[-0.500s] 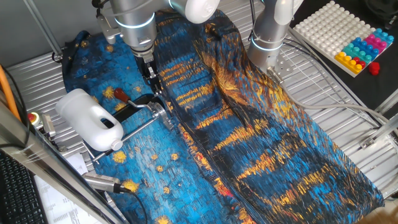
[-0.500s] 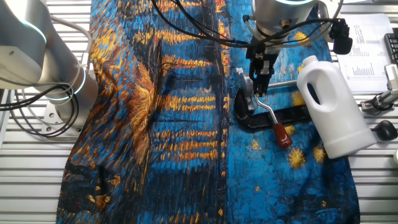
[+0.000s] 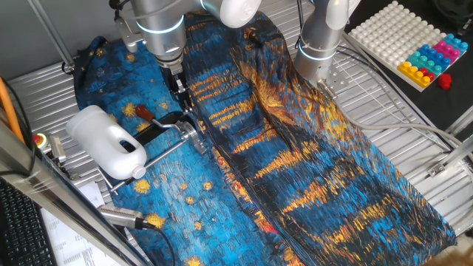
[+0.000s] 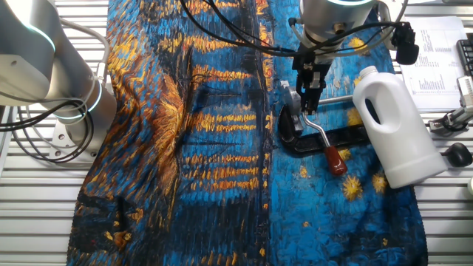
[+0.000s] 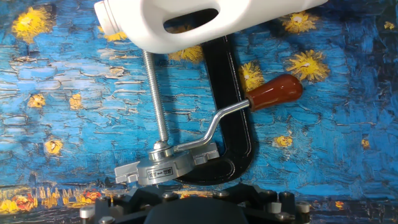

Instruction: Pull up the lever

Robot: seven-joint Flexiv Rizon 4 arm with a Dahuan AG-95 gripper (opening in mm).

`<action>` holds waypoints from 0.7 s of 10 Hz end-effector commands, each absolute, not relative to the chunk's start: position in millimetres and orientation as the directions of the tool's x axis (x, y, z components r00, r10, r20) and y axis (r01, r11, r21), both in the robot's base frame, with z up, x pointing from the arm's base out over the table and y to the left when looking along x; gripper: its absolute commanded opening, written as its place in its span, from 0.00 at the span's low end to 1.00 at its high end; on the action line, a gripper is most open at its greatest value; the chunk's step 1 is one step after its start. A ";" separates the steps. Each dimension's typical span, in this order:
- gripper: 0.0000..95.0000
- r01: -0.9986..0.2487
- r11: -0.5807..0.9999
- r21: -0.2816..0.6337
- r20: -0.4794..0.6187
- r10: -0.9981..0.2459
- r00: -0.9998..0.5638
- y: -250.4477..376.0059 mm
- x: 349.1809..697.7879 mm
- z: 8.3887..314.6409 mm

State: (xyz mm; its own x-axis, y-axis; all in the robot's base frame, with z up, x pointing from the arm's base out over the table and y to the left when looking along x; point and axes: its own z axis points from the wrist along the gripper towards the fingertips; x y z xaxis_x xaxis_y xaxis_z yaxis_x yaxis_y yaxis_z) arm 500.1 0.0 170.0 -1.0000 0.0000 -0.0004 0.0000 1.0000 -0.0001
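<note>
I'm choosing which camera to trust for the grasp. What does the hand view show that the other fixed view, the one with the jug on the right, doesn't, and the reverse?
Only the hand view shows the threads on the silver rod running from the clamp head under the jug, and the lever's bent silver arm close up. The fingertips do not show there.

Only the other fixed view shows the gripper above the clamp head, a second arm at the left, and the whole jug.

Both show the lever with its dark red sleeve lying low over the black clamp body on the painted cloth.
</note>
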 end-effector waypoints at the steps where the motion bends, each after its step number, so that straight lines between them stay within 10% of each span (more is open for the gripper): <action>1: 1.00 0.000 1.000 0.000 0.000 0.000 -1.000 0.0 500.0 170.0; 2: 0.00 -0.125 0.992 -0.021 -0.122 -0.126 -0.984 0.0 500.0 170.0; 7: 0.00 -0.143 0.989 -0.030 -0.119 -0.146 -0.982 0.1 500.3 170.1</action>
